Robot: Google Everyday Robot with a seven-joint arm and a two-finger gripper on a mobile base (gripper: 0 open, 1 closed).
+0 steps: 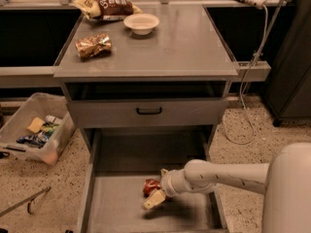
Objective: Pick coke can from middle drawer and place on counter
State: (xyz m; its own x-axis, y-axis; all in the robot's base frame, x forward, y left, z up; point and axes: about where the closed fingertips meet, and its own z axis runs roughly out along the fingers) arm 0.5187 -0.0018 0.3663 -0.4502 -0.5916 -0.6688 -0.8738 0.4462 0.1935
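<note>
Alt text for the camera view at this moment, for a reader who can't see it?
The robot's gripper reaches into the open middle drawer, right at a red coke can on its floor. Above, the grey counter holds a white bowl, a gold snack bag and a dark chip bag.

The smooth plastic hand (pixel 158 193) sits in the matt metal middle drawer (pixel 116 205) by the glossy coke can (pixel 149 185).

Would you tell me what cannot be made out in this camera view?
Camera view:
- coke can: partly hidden by the gripper beside it in the middle drawer; lettering too small.
- front of the middle drawer: cut off by the bottom edge.
- inside of the top drawer: shadowed under the counter.
- contents of the bin: too small.
</note>
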